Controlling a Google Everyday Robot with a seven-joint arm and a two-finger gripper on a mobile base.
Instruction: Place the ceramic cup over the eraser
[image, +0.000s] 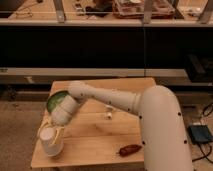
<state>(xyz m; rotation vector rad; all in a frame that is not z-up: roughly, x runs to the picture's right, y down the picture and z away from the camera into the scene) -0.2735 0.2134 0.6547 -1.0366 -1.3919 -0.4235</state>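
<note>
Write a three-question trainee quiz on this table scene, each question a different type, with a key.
1. True or false: the ceramic cup stands at the table's far right corner.
2. Multiple choice: where is the gripper? A) above the reddish-brown object B) at the cup, near the table's front left C) off the table
3. Fill in: the green ____ lies behind the arm, near the table's left edge.

Key: 1 false; 2 B; 3 bowl. The eraser cannot be seen now, so whether the cup covers it is unclear.
</note>
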